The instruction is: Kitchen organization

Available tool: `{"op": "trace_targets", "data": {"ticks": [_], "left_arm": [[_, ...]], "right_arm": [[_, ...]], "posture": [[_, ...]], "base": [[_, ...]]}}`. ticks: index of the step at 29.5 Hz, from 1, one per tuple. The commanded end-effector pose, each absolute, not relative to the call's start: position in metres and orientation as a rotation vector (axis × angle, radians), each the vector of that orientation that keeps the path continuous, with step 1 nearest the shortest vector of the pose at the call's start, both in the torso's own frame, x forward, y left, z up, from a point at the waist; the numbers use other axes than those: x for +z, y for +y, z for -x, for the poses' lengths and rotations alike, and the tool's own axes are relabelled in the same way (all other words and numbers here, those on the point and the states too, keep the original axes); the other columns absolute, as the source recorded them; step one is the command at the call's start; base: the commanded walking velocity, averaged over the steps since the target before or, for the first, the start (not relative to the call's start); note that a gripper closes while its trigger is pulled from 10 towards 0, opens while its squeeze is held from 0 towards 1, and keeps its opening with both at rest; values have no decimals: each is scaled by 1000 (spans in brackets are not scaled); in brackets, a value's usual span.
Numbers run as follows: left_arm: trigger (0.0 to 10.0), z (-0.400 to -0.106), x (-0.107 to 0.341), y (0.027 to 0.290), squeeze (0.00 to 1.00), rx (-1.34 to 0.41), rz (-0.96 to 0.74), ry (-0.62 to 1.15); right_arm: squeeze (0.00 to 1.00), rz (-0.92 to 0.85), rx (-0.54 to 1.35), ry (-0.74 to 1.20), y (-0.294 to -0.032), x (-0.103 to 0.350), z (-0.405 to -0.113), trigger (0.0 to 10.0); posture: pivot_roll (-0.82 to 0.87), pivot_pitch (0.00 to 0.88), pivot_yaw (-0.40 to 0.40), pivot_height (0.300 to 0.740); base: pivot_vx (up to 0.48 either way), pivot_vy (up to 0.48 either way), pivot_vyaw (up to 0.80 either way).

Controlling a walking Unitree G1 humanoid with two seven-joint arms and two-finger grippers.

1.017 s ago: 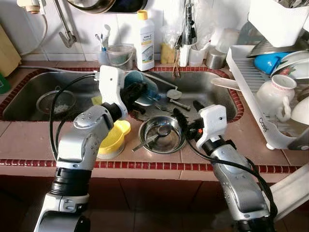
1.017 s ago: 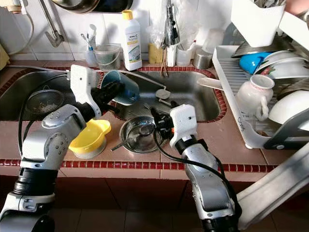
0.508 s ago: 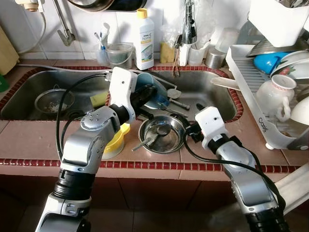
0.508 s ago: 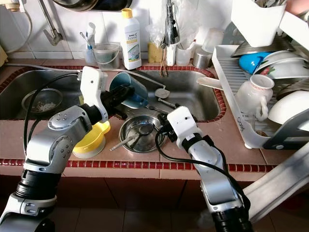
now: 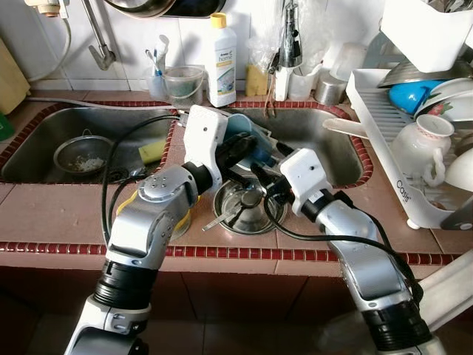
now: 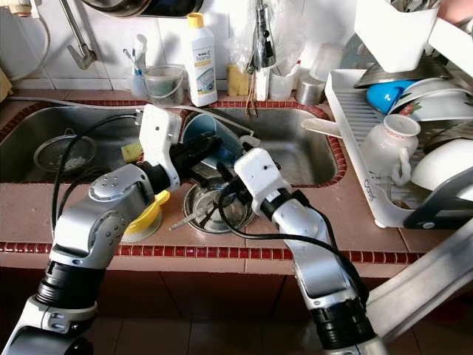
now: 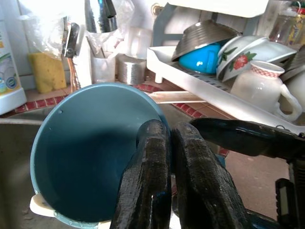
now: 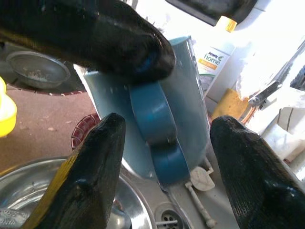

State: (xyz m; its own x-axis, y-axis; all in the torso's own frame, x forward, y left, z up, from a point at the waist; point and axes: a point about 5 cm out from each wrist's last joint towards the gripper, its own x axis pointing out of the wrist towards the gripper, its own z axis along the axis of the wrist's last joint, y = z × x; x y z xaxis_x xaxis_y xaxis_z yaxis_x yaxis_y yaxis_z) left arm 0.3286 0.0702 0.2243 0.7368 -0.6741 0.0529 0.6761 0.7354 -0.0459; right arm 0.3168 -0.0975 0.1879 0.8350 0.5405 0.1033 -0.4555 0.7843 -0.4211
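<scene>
Your left gripper (image 7: pixel 169 143) was clamped on the blue cup (image 5: pixel 247 140) held above the sink (image 5: pixel 325 140). Your right gripper (image 8: pixel 162 138) stood wide open, apparently straddling its handle (image 8: pixel 155 129).

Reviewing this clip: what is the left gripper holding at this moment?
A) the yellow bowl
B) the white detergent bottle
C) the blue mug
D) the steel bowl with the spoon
C: the left gripper is shut on the rim of the blue mug, held above the sink, while the right gripper sits open on either side of the mug's handle.
</scene>
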Motion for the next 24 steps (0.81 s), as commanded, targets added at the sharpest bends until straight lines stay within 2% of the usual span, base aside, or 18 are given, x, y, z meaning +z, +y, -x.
{"op": "trace_targets", "data": {"ticks": [1,4,5,6,7,24], "left_arm": [[10000,-326,239,65,0,-760,48,-81],[10000,-326,241,64,0,-765,50,-87],[10000,-326,242,64,0,-763,51,-89],[10000,-326,242,64,0,-762,50,-89],[10000,-326,242,64,0,-762,49,-90],[10000,-326,241,63,0,-780,31,-83]], "right_arm": [[0,396,553,-219,-96,188,-320,10000],[0,393,545,-218,-97,188,-321,10000],[0,390,537,-219,-97,188,-321,5804],[0,380,527,-220,-98,188,-321,4745],[0,368,516,-221,-98,189,-322,0],[0,380,491,-241,-98,189,-323,0]], "posture": [[-137,72,35,740],[-137,75,38,740],[-137,75,38,740],[-137,75,38,740],[-137,77,38,740],[-140,79,48,740]], "base": [[0,0,0],[0,0,0],[0,0,0],[0,0,0],[0,0,0],[0,0,0]]}}
